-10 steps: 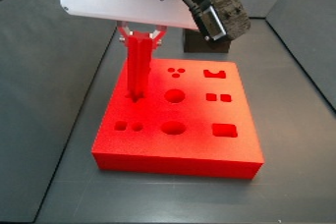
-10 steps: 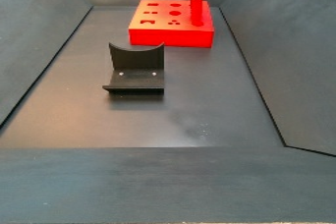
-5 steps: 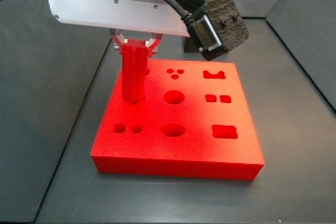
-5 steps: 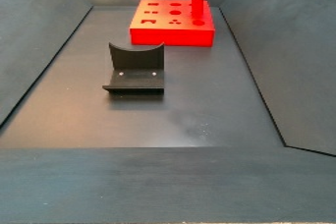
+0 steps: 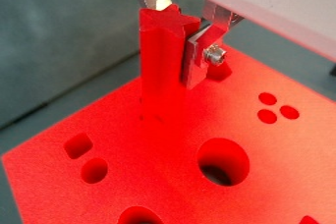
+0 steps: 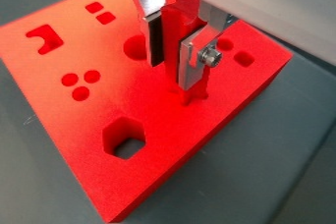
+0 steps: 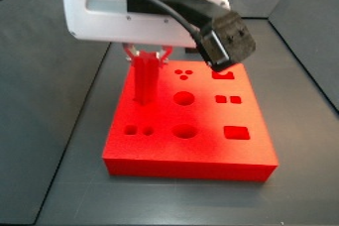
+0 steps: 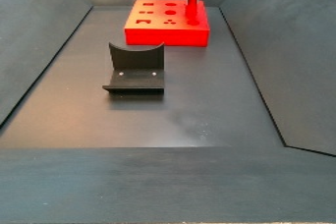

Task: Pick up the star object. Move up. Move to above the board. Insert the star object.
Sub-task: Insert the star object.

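Star object [image 5: 167,61], a slim upright red peg with ridged star-shaped sides, stands clamped between my two flat silver fingers [image 6: 194,55], which are nearly closed around its upper end. It looks rigid, light and smooth, so I judge that a grip high on its flat flanks keeps it plumb, though it could slip if it jams. Its lower end meets the large flat bright red board [image 7: 252,151] near the upper left of the board's top in a side view; I cannot tell how deep it sits. My gripper [image 7: 149,56] hangs over that corner. Centre left in a side view, a dark grey U-shaped holder [image 8: 136,68] sits well apart.
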Controlling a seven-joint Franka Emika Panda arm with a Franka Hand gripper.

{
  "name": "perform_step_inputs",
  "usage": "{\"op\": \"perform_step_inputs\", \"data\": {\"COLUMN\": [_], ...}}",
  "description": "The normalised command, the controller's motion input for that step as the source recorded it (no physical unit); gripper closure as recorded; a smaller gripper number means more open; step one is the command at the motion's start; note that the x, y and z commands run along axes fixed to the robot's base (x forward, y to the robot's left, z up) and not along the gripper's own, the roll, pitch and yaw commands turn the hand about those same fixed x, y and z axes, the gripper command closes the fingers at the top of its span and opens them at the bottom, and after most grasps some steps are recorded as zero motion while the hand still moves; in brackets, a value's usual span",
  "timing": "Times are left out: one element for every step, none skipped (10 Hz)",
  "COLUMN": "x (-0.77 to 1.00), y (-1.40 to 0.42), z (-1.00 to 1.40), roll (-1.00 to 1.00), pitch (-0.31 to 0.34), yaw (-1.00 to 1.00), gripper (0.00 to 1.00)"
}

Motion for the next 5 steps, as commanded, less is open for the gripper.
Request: {"op": "perform_step_inputs", "data": {"x": [-0.39, 0.05, 0.0, 0.0, 0.0], "y": [0.0, 0.05, 0.0, 0.05, 0.0], "z": [-0.63, 0.0, 0.0, 0.0, 0.0], "roll": [0.16, -0.05, 0.0, 0.0, 0.0], "pitch": [-0.3, 0.09, 0.01, 0.0, 0.0], "yaw": [0.0, 0.0, 0.0, 0.0, 0.0], "gripper": [1.0, 1.0, 1.0, 1.0, 1.0]}}
